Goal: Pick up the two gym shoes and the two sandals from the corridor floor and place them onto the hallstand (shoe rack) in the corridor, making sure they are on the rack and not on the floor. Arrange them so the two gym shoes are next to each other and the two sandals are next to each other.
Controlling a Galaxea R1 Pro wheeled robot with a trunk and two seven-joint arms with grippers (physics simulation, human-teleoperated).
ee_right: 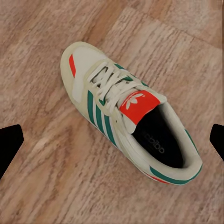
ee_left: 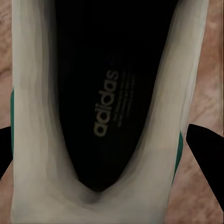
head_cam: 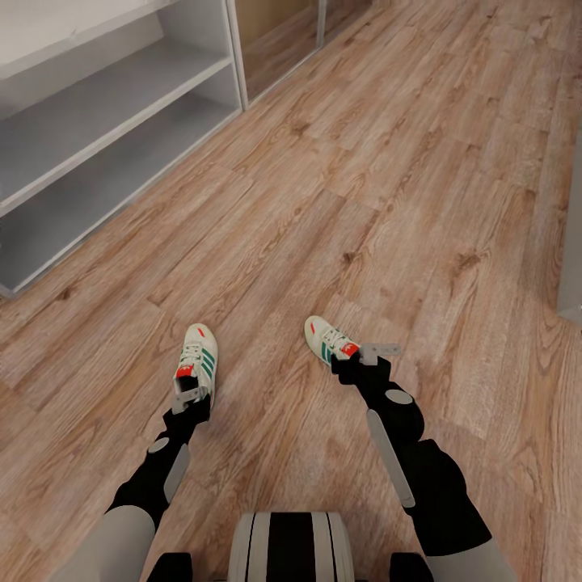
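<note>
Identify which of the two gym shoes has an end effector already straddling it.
The gym shoe by the left arm: the left end effector has a finger on each side of its heel. The other shoe lies clear of the open right end effector.

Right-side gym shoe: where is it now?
In the head view, the right gym shoe lies on the corridor floor, toe pointing away, directly under the right tool, apart from the left gym shoe.

Beyond my rack I see a glass-fronted panel (head_cam: 279, 44) with a grey frame, and a grey cabinet edge (head_cam: 571, 242) far right.
</note>
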